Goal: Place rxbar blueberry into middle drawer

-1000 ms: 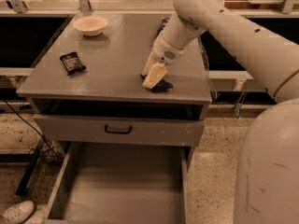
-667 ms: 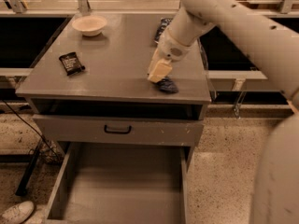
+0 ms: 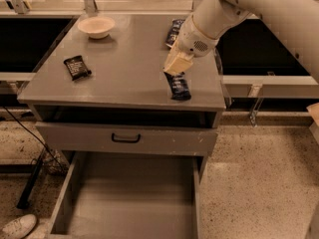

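On the left of the bench [image 3: 129,59] lies a black-wrapped bar [image 3: 77,66], with a pale bowl [image 3: 96,26] behind it; neither is yours to move. Under the bench top the drawer front [image 3: 169,142] with its black handle [image 3: 125,138] is closed; beneath it the middle drawer [image 3: 129,203] stands pulled out, so the target is ready to receive. Further right, a blue-and-white snack bag [image 3: 174,31] sits at the back of the bench, partly hidden by the arm [image 3: 259,9]; leave it alone. The gripper [image 3: 177,63] hangs low over the bench just in front of that bag, its tip at the far end of the blueberry bar [image 3: 178,86]; it is closed, pinching the wrapper. The blueberry bar itself hangs from the gripper above the bench near its front edge, right of centre, its length slanting downward.

Expect it to be light and thin, fairly stiff in the middle; the glossy wrapper is likely slippery, and its crimped ends are soft and may fold. Keep hold of it; squeeze firmly but gently.
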`<state>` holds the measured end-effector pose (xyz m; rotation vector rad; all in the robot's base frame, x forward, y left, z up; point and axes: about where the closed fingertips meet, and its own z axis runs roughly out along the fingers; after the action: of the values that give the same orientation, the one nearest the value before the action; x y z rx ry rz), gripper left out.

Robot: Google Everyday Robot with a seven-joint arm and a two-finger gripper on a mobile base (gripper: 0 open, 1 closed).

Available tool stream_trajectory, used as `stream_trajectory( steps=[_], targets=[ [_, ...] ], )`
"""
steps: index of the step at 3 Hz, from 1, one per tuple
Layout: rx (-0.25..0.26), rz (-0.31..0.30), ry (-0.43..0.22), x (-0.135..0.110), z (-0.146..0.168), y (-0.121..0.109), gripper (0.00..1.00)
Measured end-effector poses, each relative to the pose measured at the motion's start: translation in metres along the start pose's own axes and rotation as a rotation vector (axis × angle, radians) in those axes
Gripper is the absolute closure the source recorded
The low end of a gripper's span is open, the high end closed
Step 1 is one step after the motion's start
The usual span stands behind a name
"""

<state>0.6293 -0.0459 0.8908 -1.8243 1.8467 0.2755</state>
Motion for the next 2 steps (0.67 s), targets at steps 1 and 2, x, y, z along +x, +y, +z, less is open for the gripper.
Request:
stream_trajectory(
  steps=[1, 2],
  targets=[
    [0.013, -0.008, -0.008, -0.0025, -0.0086, 0.0016, 1.00],
    [0.013, -0.009, -0.008, -0.0026, -0.0087, 0.0016, 1.00]
  ],
)
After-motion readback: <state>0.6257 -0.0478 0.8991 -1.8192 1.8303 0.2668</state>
